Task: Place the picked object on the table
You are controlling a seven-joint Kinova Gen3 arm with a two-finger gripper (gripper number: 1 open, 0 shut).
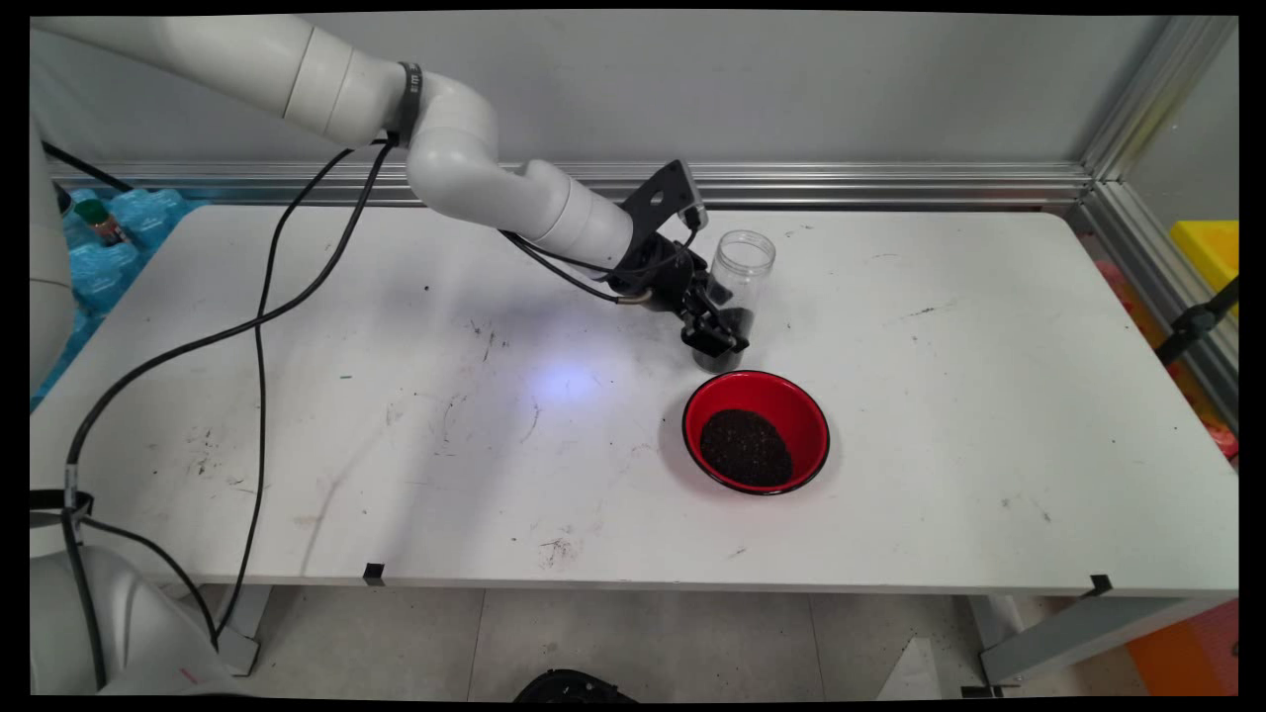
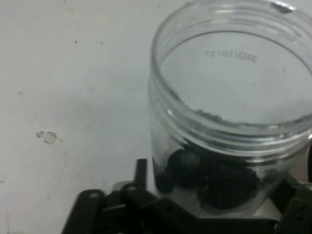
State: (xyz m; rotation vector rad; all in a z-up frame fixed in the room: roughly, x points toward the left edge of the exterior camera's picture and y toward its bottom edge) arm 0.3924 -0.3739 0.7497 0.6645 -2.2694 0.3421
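Note:
A clear plastic jar with no lid stands on the white table, just behind a red bowl. A little dark material lies in the jar's bottom. My gripper reaches in from the left and is shut on the jar's lower part. In the hand view the jar fills the frame between the fingers of the gripper, its open mouth towards the camera and dark lumps inside. The red bowl holds a heap of dark grains and sits a short way in front of the gripper.
Black cables hang from the arm over the table's left half. A pack of blue water bottles lies beyond the left edge. An aluminium rail runs along the back, and a yellow box stands off the right side.

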